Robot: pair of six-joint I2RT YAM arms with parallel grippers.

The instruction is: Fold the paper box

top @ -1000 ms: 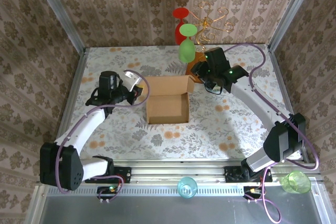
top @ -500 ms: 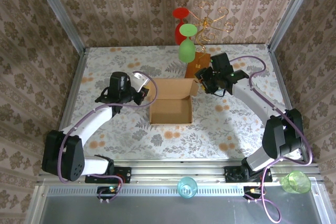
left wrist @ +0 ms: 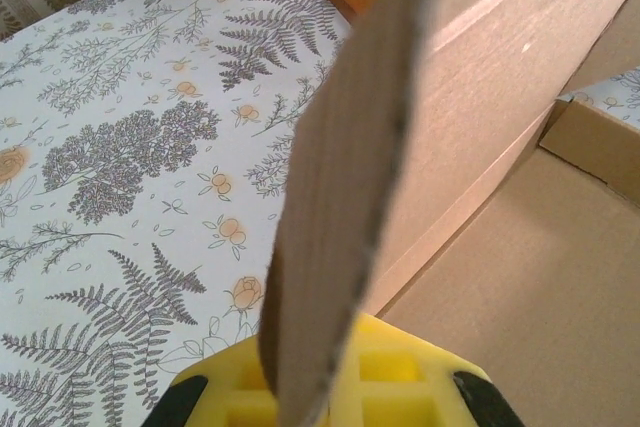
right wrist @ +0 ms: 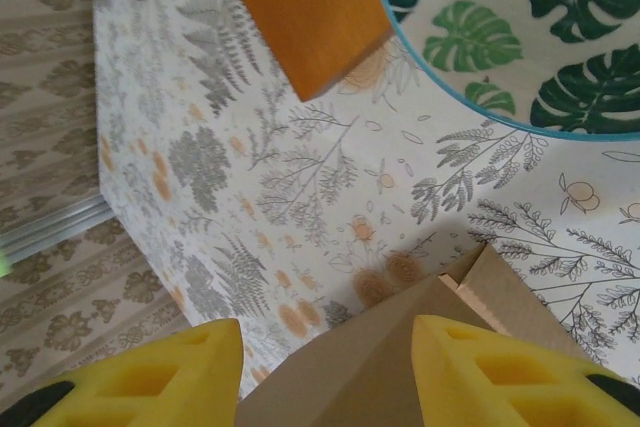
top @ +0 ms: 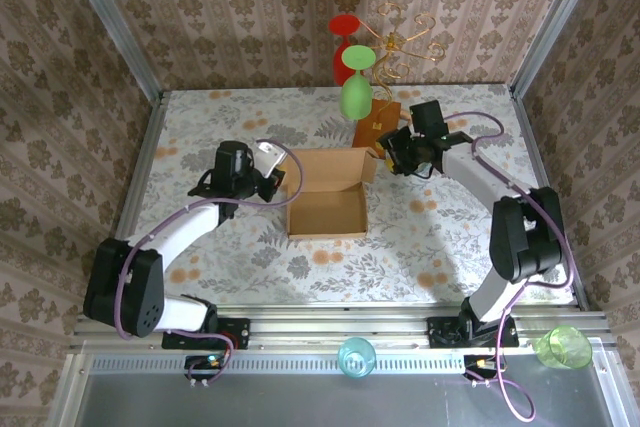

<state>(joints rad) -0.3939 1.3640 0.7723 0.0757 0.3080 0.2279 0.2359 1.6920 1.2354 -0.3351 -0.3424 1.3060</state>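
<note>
The paper box (top: 325, 194) sits open-topped mid-table, light-brown cardboard with its walls standing. My left gripper (top: 279, 183) is at the box's left side, shut on the left flap. In the left wrist view that flap (left wrist: 345, 177) runs edge-on up from between the yellow fingers (left wrist: 420, 382) of the left gripper (left wrist: 320, 392). My right gripper (top: 392, 155) is at the box's back right corner. In the right wrist view the right gripper (right wrist: 330, 372) stands open, its yellow fingers (right wrist: 500, 367) apart, with a cardboard flap (right wrist: 400, 357) lying between them.
An orange-brown board (top: 378, 119) lies just behind the right gripper, under a wire rack with red and green glasses (top: 355, 67). A leaf-patterned dish with a blue rim (right wrist: 500, 37) lies beside the board (right wrist: 300, 7). A blue cup (top: 356, 357) and a green cup (top: 563, 347) stand by the near rail.
The left gripper has moved right with the flap and the box has shifted a little right. The right gripper has come in over the back right corner, its jaws narrowing.
</note>
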